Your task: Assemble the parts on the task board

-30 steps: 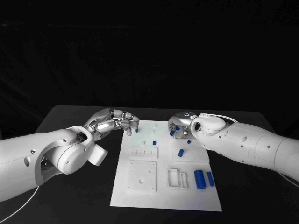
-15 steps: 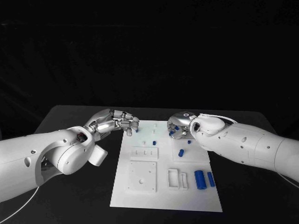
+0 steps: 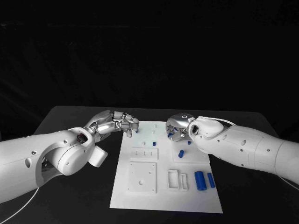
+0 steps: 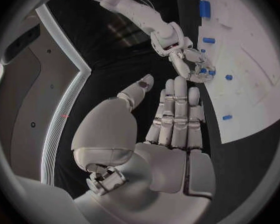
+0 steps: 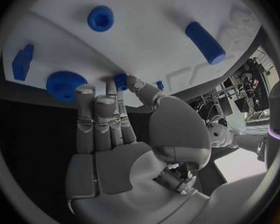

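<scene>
right robot hand pinching small blue part, left robot hand released, fingers partly bent

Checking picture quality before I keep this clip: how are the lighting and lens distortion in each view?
Head view: dark surround, black table, the white task board evenly lit without glare, the blue parts readable. Left wrist view: strong fisheye, the board's straight edges bow; the left hand is sharp. Right wrist view: same bending, the right hand is well lit, a blue cylinder crisp, the room at the rim bright.

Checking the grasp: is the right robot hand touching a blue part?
Touching. The right wrist view shows the right robot hand pinching a small blue part at its fingertips.
</scene>
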